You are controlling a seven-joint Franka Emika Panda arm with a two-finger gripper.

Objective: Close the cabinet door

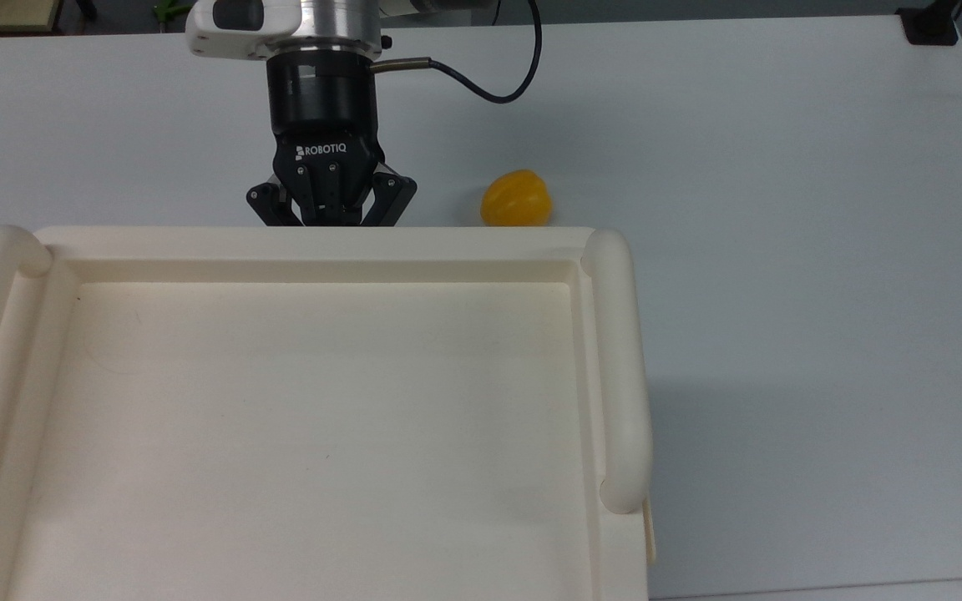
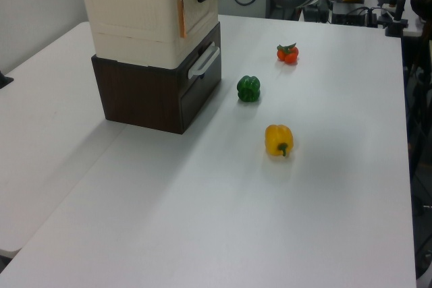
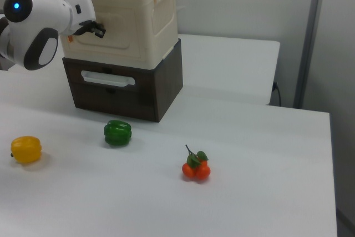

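While claw (image 1: 329, 219) closed, cabinet door (image 2: 196, 10) lies flush against its fingertips.

A yellow pepper (image 2: 279, 140) is lying on the white table (image 2: 202, 220) with its stem pointing toward the left view's bottom edge. A green pepper (image 2: 248, 88) is sitting at about eleven o'clock from it, well apart, and a small cluster of orange tomatoes (image 2: 287, 52) with green leaves is resting at about one o'clock from the green one. A dark brown drawer unit (image 2: 158, 92) with a pale handle (image 2: 202, 64) is standing at nine o'clock of the green pepper.
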